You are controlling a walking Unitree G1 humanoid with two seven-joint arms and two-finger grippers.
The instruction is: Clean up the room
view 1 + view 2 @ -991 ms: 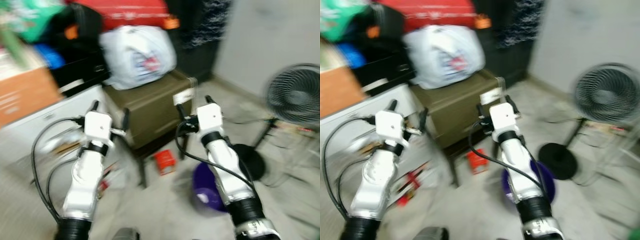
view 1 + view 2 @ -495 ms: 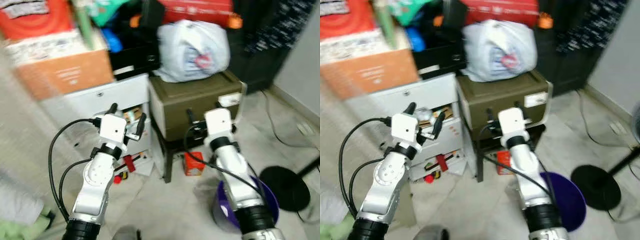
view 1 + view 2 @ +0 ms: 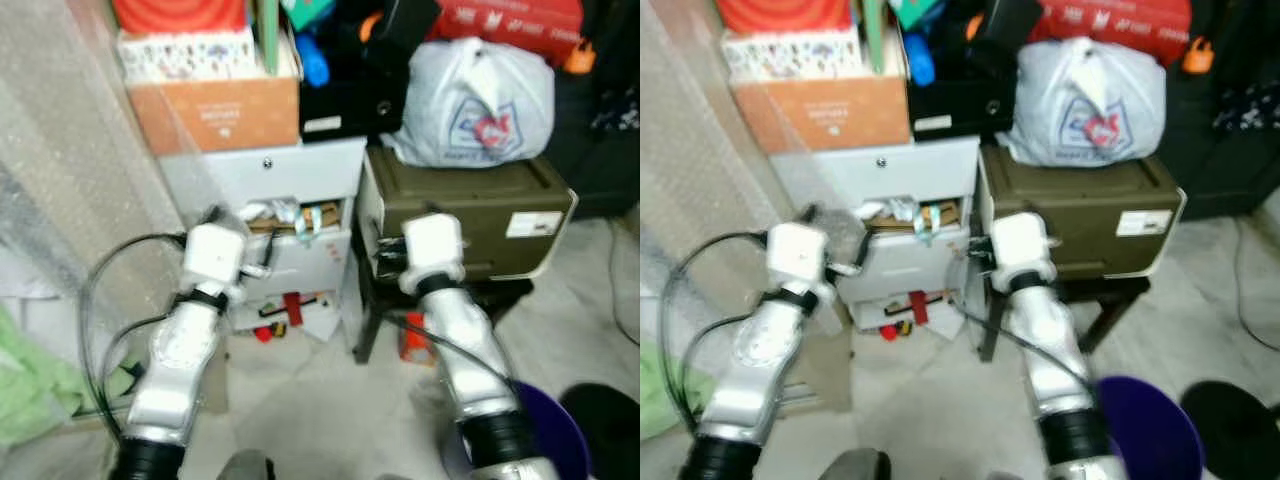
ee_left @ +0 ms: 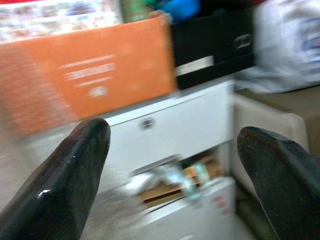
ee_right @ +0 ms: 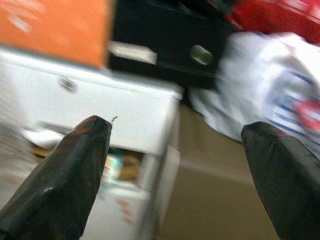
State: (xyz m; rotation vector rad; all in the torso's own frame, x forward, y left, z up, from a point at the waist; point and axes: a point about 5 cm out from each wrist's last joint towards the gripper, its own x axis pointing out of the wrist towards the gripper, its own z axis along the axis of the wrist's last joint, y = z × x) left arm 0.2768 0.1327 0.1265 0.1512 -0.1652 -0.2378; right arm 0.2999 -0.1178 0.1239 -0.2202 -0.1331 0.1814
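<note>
Both arms are raised in front of me, holding nothing. My left gripper (image 4: pixel 172 132) is open and faces a white drawer unit (image 3: pixel 265 175) whose middle drawer (image 3: pixel 290 215) hangs open, stuffed with papers. My right gripper (image 5: pixel 176 127) is open too, pointing at the gap between the drawer unit and an olive green case (image 3: pixel 470 205) on a dark stool. A white plastic bag (image 3: pixel 475 100) lies on that case. Small red items (image 3: pixel 290 305) are scattered on the floor below the drawers, and a red box (image 3: pixel 413 338) lies under the stool.
An orange cardboard box (image 3: pixel 215 110) and other clutter are piled on the drawer unit. Bubble wrap (image 3: pixel 80 180) hangs at the left, with green cloth (image 3: pixel 30 380) below it. A purple bucket (image 3: pixel 560 440) and a black fan base (image 3: pixel 610 420) sit at the lower right.
The camera has swung left: the fan has left the picture, and the drawer unit and bubble wrap have come in. Both arms keep the same raised pose.
</note>
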